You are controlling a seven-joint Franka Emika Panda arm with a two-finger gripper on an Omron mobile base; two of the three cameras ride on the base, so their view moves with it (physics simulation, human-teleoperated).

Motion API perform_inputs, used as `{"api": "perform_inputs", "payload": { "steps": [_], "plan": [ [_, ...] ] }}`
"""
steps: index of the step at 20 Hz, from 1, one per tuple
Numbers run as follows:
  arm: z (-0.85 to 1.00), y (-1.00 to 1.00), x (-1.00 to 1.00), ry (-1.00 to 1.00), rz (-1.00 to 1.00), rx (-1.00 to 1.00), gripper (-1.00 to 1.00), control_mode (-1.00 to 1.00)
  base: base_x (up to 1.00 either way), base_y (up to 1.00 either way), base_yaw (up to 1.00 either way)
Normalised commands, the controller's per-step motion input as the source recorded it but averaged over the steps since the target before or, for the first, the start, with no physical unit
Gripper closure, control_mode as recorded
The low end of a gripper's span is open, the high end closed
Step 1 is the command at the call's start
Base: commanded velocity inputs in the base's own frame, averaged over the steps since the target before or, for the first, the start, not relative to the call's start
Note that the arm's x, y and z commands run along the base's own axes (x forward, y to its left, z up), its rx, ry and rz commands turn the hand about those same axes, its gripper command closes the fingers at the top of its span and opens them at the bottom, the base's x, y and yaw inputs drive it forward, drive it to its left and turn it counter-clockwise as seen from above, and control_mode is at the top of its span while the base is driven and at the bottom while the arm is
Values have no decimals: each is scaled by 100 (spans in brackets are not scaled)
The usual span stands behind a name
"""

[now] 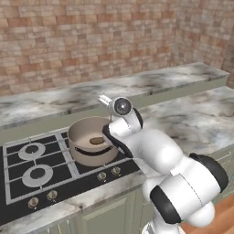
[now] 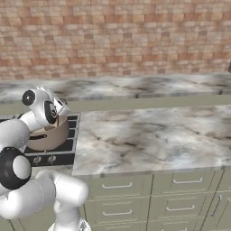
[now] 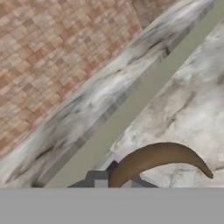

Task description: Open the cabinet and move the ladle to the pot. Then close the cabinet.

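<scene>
Your gripper (image 3: 114,180) is clamped shut on the ladle (image 3: 157,159), whose brown handle rises from between the fingertips and arcs away to the gripper's right in the hand view, tapering to a thin tip that curls downward over the marble table (image 3: 192,109). Its long axis runs at an angle to the table's sage-green raised edge (image 3: 144,103), with the brick wall (image 3: 52,52) further to the left. From the left base view you can see the pot (image 1: 91,141) on the black stove (image 1: 36,169), just below and left of the gripper.
</scene>
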Motion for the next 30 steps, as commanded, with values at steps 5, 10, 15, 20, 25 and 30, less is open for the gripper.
{"api": "perform_inputs", "payload": {
  "steps": [5,10,15,20,25,30],
  "plan": [
    [-13,11,22,7,0,0,100,-100,0,0,0],
    [-18,17,12,3,-1,0,-100,-100,0,0,0],
    [-12,1,0,0,-1,0,-100,-100,0,0,0],
    [-1,0,-2,0,0,0,-100,-100,0,0,0],
    [34,6,-17,1,-1,0,-100,-100,0,0,0],
    [80,0,-40,15,0,1,-100,-100,0,0,0]
  ]
}}
